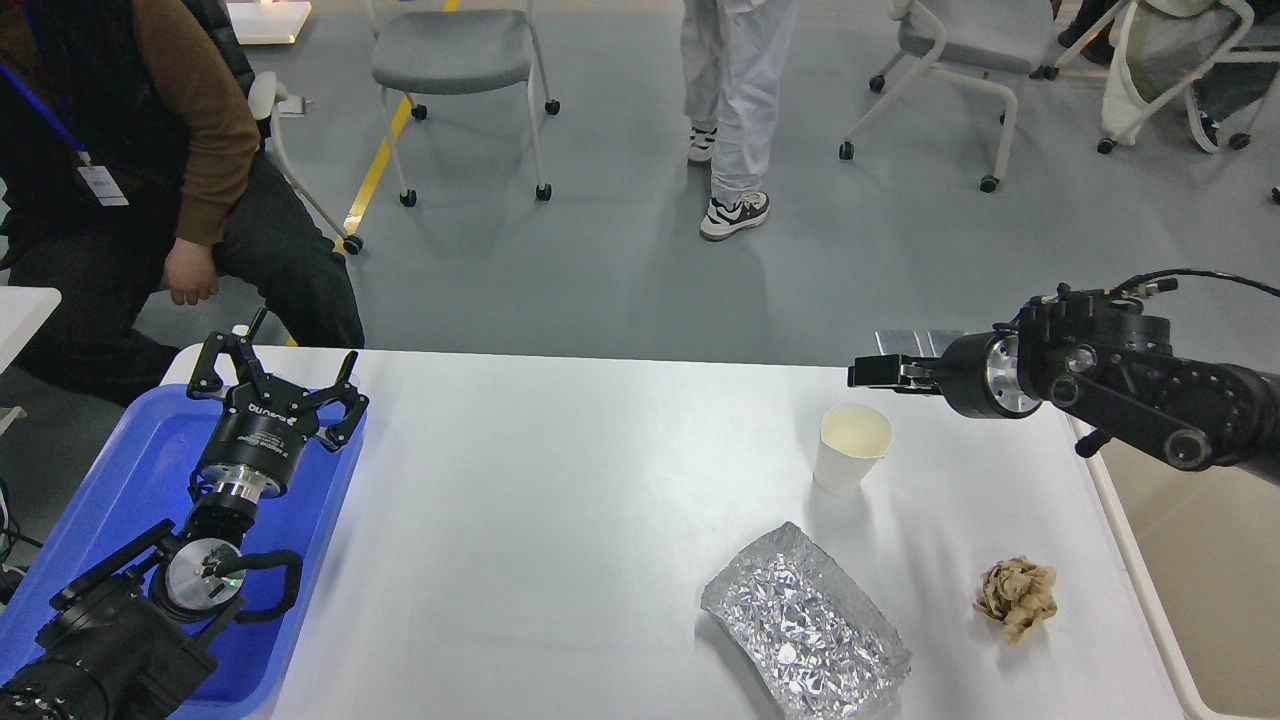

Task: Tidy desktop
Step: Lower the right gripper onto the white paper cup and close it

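Observation:
The white desktop (560, 520) holds a white paper cup (853, 447), a crumpled foil container (805, 625) at the front, and a crumpled brown paper wad (1017, 597) at the front right. My right gripper (885, 358) points left, just above and behind the cup. It is seen side-on, its fingers apart and empty. My left gripper (275, 375) is open and empty over the far end of the blue tray (130, 470) at the table's left edge.
A beige bin (1200, 560) stands off the table's right edge under my right arm. A seated person (150, 200) is at the far left. A standing person (735, 100) and several wheeled chairs are behind the table.

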You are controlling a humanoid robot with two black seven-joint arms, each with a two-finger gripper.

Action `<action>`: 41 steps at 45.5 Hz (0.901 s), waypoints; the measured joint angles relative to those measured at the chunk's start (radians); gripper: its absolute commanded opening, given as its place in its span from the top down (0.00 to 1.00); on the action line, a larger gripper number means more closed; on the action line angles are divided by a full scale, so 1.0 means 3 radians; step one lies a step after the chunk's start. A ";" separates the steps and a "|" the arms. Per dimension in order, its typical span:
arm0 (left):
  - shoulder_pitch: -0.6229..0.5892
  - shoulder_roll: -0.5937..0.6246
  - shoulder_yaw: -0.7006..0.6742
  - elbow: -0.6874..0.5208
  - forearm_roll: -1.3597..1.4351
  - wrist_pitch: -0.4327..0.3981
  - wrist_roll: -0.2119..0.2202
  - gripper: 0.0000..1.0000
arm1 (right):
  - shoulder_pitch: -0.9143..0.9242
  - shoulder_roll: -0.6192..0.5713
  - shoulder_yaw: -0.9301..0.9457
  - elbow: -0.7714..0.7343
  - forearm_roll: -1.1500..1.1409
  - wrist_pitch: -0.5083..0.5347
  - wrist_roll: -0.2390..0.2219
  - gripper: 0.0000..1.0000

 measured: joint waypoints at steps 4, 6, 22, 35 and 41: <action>0.0000 0.0000 0.0000 0.0000 0.0000 0.0000 0.0000 0.00 | -0.0034 0.0086 -0.0052 -0.0094 -0.0055 -0.0028 0.0002 0.00; 0.0000 0.0000 0.0000 0.0000 0.0000 0.0000 0.0000 0.00 | -0.0056 0.0123 -0.0070 -0.0144 -0.0074 -0.0047 0.0003 0.00; 0.0000 0.0001 -0.0001 0.0000 0.0000 0.0000 0.0000 0.00 | -0.0192 0.0358 -0.0208 -0.0511 -0.0145 -0.0196 0.0092 0.00; 0.0000 0.0001 -0.0001 0.0000 0.0000 0.0000 0.0000 0.00 | -0.0285 0.0515 -0.0328 -0.0869 -0.0136 -0.0259 0.0328 0.04; 0.0000 0.0001 -0.0001 0.0000 0.0000 0.0000 0.0000 0.00 | -0.0330 0.0549 -0.0348 -0.0940 -0.0130 -0.0277 0.0384 0.17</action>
